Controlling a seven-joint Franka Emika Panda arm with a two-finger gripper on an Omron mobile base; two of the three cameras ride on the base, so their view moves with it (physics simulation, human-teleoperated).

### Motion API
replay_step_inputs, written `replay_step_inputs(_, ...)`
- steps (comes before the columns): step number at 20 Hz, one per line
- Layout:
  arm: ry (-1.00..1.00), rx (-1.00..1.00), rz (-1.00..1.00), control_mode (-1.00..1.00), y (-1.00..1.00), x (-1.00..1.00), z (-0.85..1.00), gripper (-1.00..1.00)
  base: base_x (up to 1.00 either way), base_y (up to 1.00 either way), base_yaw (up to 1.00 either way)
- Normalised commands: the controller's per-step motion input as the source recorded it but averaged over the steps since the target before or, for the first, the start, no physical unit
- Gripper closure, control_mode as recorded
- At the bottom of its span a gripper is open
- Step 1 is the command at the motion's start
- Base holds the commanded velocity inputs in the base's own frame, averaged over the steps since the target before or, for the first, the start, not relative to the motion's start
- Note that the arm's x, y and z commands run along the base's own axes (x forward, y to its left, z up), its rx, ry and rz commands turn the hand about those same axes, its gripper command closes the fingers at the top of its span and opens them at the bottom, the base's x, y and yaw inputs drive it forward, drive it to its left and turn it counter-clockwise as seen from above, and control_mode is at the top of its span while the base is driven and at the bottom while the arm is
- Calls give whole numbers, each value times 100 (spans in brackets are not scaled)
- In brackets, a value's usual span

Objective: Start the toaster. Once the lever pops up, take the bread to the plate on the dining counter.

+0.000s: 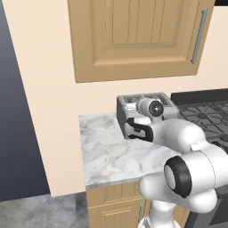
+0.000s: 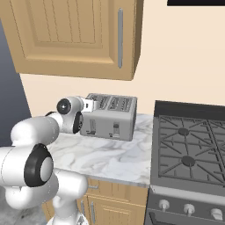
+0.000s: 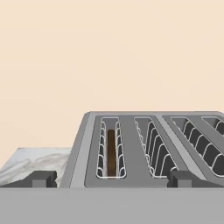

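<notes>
Kitchen wall and wood cabinet (image 2: 74,39) are seen behind a marble worktop (image 1: 116,156), stove (image 2: 189,149) alongside. On that worktop the toaster (image 2: 110,118) is stood, by the stove. The gripper (image 3: 111,178) is held wide open at the toaster's left end, nothing gripped. The bread (image 3: 111,151) is seated low in the leftmost slot. A lever (image 2: 116,128) is spotted on the front face, position unclear. Task judged barely begun: toasting, lifting out and carrying to the plate are all left.

Toaster (image 2: 110,117): on the table (image 2: 103,158), against the wall, stove (image 2: 189,149) at its 3 o'clock, wall cabinet (image 2: 74,37) overhead. Bread (image 3: 111,152): inside the toaster's leftmost slot. Pincer (image 3: 111,179): at the toaster's left end, spread wide, straddling that slot.
</notes>
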Motion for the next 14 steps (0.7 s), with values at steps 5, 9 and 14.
replay_step_inputs(5,0,0,0,-100,0,0,0,-100,0,0,0)
replay_step_inputs(9,0,0,0,-100,0,0,0,-100,0,0,0)
replay_step_inputs(14,0,0,0,-100,0,0,0,-100,0,0,0)
